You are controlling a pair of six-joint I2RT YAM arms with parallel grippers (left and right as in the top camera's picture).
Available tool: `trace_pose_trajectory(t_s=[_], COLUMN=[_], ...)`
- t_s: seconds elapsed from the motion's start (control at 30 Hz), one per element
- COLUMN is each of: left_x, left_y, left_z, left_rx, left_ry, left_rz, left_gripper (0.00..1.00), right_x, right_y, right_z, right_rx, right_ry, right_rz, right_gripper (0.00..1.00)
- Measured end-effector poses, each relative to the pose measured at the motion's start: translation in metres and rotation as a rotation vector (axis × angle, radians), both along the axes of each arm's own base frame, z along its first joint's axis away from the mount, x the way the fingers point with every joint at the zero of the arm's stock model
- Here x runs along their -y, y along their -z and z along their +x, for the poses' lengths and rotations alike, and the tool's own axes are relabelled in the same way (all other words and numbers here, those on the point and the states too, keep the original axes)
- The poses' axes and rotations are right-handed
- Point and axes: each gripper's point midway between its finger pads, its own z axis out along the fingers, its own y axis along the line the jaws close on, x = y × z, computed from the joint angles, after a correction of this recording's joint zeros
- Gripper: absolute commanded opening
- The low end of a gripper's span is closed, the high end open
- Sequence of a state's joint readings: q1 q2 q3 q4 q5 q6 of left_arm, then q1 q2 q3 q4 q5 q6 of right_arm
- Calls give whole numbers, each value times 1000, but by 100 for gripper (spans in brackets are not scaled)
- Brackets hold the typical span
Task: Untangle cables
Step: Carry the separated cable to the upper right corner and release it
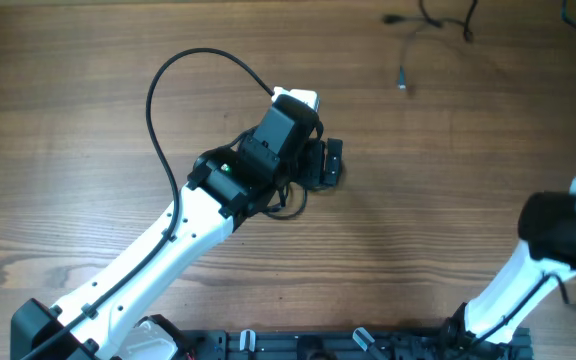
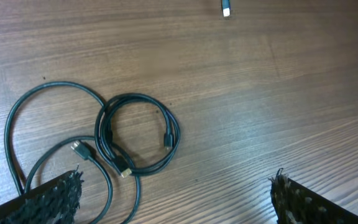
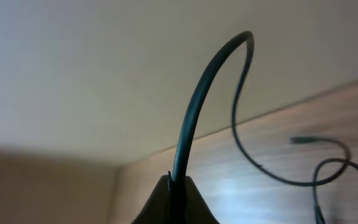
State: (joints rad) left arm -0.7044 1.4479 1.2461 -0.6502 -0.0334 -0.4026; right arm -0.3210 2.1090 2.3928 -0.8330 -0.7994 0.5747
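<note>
Thin glossy black cables lie mid-table in round overlapping loops on the wood-grain table beneath the wide-open left gripper; the right gripper pinches another cable, which arches upward, then droops right.

Brown wood-grain table, plain pale wall behind, soft even light
</note>
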Motion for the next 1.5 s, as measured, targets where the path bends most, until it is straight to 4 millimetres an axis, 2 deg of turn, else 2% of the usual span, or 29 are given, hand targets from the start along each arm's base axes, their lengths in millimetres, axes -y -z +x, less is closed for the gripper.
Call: trace_pose_trajectory(t_s=[0.03, 0.07, 0.1, 0.17, 0.23, 0.3, 0.37, 0.4, 0.47, 0.53, 0.6, 0.63, 0.7, 0.77, 0.83, 0.9, 0.93, 1.0, 1.03, 1.07, 1.13, 1.2, 1.27, 1.3, 1.33, 1.37, 1.4, 1.43, 1.5], left_x=[0, 0, -1, -2, -2, -3, -3, -3, -4, -4, -3, -2, -2, -2, -2, -2, -2, -2, -2, -2, -2, -2, -3, -3, -4, -4, -4, -3, -3], left_y=[0, 0, 1, 3, 3, 3, 4, 4, 5, 5, 3, 3, 3, 3, 3, 3, 3, 4, 3, 3, 3, 3, 4, 4, 5, 5, 5, 5, 5], left_z=[0, 0, -1, -2, -3, -3, -4, -4, -5, -5, -3, -3, -3, -3, -3, -3, -3, -3, -3, -3, -3, -3, -3, -4, -4, -4, -4, -4, -4], left_rx=[-1, -1, -4, -12, -15, -16, -21, -21, -25, -26, -17, -15, -15, -15, -15, -15, -15, -16, -16, -16, -16, -16, -19, -20, -23, -24, -24, -23, -22], left_ry=[0, 0, 0, 0, 0, 0, 0, 0, 0, 0, 0, 0, 0, 0, 0, 0, 0, 0, 0, 0, 0, 0, 0, 0, 0, 0, 0, 0, 0], left_rz=[0, 1, 3, 10, 12, 14, 17, 18, 21, 22, 14, 13, 12, 13, 12, 13, 12, 14, 13, 13, 13, 13, 15, 17, 20, 20, 20, 19, 18], left_gripper=[100, 100, 100, 100, 100, 100, 100, 100, 100, 100, 100, 100, 100, 100, 100, 100, 100, 100, 100, 100, 100, 100, 100, 100, 100, 100, 100, 100, 100], right_x=[25, 60, 94, 134, 159, 158, 161, 168, 193, 201, 188, 175, 159, 139, 130, 135, 146, 165, 172, 177, 188, 187, 192, 198, 202, 203, 204, 203, 204], right_y=[30, 63, 91, 110, 119, 136, 150, 160, 175, 181, 185, 185, 189, 206, 223, 243, 254, 265, 269, 269, 262, 250, 213, 171, 118, 91, 59, 44, 37], right_z=[12, 19, 14, -3, -26, -48, -62, -75, -103, -122, -129, -127, -118, -103, -94, -88, -88, -85, -84, -84, -68, -51, -24, -3, 11, 15, 18, 16, 11], right_rx=[-56, -127, -203, -273, -338, -467, -558, -634, -766, -839, -864, -847, -811, -778, -768, -769, -782, -774, -770, -766, -687, -606, -463, -336, -200, -134, -56, -27, -35], right_ry=[55, 130, 202, 292, 354, 394, 442, 490, 614, 633, 529, 430, 335, 243, 204, 215, 255, 324, 350, 370, 410, 408, 445, 497, 557, 585, 620, 640, 678], right_rz=[12, 37, 67, 81, 63, 8, -57, -118, -267, -334, -343, -345, -364, -399, -428, -505, -555, -606, -614, -616, -620, -597, -580, -564, -543, -531, -515, -501, -463], right_gripper=[100, 100, 100, 100, 100, 100, 100, 100, 100, 100, 100, 100, 100, 99, 82, 70, 50, 24, 4, 4, 4, 4, 4, 7, 18, 56, 85, 100, 100])
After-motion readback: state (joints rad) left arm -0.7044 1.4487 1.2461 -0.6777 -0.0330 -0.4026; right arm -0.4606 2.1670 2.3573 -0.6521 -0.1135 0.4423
